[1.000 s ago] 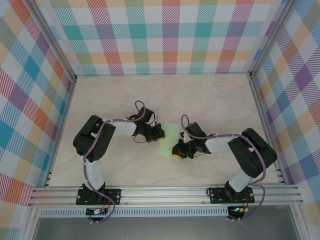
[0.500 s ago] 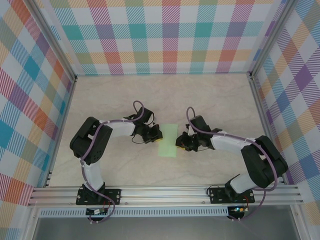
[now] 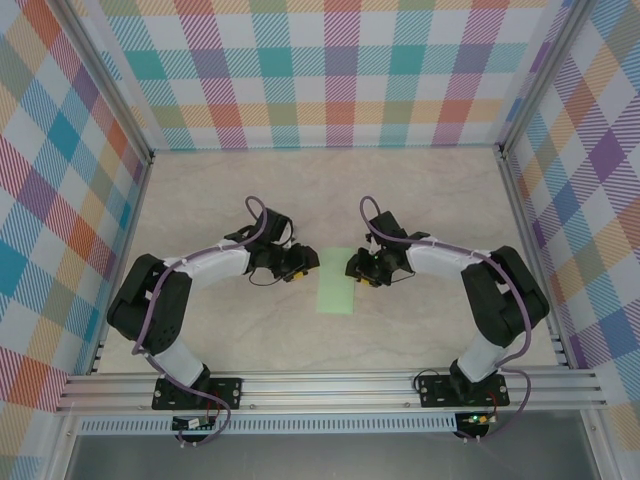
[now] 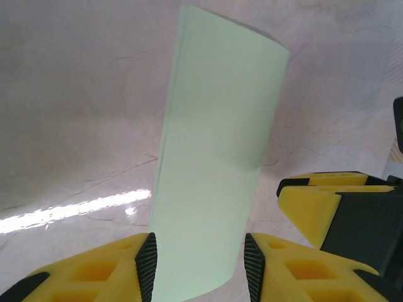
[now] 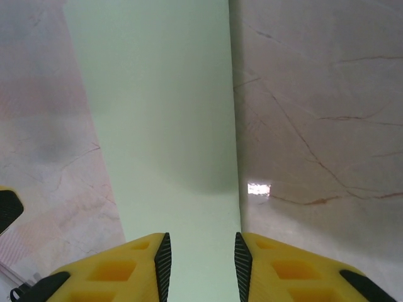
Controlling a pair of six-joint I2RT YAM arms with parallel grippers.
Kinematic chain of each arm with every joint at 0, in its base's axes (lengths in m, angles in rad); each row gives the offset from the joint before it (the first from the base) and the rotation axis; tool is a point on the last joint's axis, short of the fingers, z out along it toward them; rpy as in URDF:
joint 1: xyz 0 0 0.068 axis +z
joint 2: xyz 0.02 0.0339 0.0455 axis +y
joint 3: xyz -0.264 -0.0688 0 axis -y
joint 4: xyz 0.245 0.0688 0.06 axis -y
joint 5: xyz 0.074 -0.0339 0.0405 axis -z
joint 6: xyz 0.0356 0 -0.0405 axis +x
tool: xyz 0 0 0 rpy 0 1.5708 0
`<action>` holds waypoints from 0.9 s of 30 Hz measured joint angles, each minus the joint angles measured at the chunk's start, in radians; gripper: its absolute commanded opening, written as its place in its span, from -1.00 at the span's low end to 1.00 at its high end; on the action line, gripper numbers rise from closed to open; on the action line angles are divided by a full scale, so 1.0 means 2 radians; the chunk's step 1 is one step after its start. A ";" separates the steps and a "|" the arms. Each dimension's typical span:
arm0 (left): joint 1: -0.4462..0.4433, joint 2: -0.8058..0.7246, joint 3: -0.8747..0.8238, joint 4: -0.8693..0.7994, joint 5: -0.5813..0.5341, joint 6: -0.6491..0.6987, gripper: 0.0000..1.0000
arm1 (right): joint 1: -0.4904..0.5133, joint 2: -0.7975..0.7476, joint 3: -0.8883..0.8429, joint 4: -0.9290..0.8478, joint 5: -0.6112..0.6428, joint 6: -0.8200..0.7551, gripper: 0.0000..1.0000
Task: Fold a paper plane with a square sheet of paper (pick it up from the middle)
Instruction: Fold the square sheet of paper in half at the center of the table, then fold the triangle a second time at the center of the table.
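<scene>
lying flat on the table between the arms, the folded paper has the left gripper and right gripper flanking its far end, both jaws part-open, gripping nothing.

The left arm and right arm are built of bulky black joint housings joined by white tubular links. A purple cable runs along each. The left gripper and right gripper have yellow fingers faced with ribbed black pads.
</scene>
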 measured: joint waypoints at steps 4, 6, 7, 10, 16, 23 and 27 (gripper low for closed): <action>0.005 0.010 -0.006 0.013 0.015 -0.009 -0.09 | 0.000 0.017 0.004 0.003 -0.008 -0.001 -0.26; 0.005 0.018 -0.006 0.017 0.021 -0.012 -0.09 | 0.000 0.023 0.005 0.006 -0.014 0.000 -0.26; 0.005 0.020 -0.006 0.019 0.024 -0.013 -0.09 | 0.000 0.025 0.005 0.006 -0.015 0.000 -0.25; 0.006 0.028 -0.006 0.023 0.030 -0.013 -0.10 | 0.000 0.027 0.006 0.007 -0.019 0.000 -0.25; 0.006 0.035 -0.006 0.028 0.033 -0.013 -0.10 | 0.000 0.027 0.008 0.009 -0.019 0.001 -0.24; 0.006 0.052 -0.006 0.036 0.041 -0.020 -0.09 | 0.000 0.027 0.008 0.020 -0.023 0.003 -0.25; 0.006 0.058 -0.006 0.041 0.045 -0.024 -0.09 | 0.000 0.032 0.008 0.022 -0.022 0.003 -0.25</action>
